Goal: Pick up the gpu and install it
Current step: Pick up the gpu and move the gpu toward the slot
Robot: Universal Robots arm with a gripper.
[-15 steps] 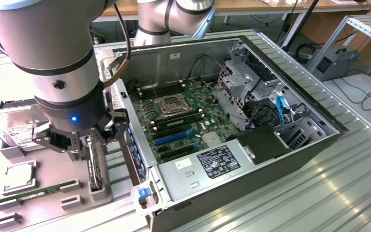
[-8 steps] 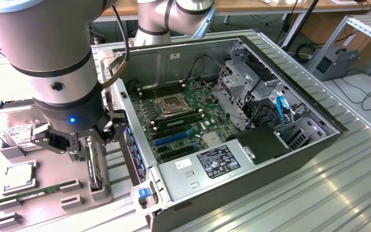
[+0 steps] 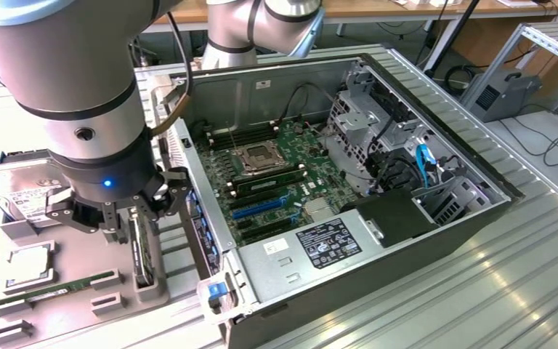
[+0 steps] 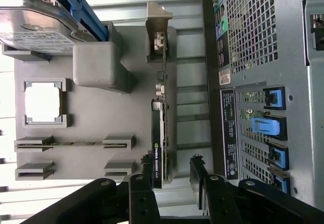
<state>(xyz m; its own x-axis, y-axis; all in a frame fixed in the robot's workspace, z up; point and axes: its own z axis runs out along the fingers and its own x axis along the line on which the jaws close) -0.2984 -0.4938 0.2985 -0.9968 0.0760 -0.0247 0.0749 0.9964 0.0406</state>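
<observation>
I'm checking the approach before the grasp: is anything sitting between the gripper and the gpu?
Nothing visible does. The open gripper hangs directly over the gpu, which stands on edge in the gray holder, with a finger to either side of the card. The hard drive lies well off to one side.

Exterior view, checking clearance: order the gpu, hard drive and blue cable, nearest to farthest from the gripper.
1. gpu, in the tray beneath the gripper.
2. hard drive, exterior view's left.
3. blue cable, inside the case, exterior view's right.
</observation>
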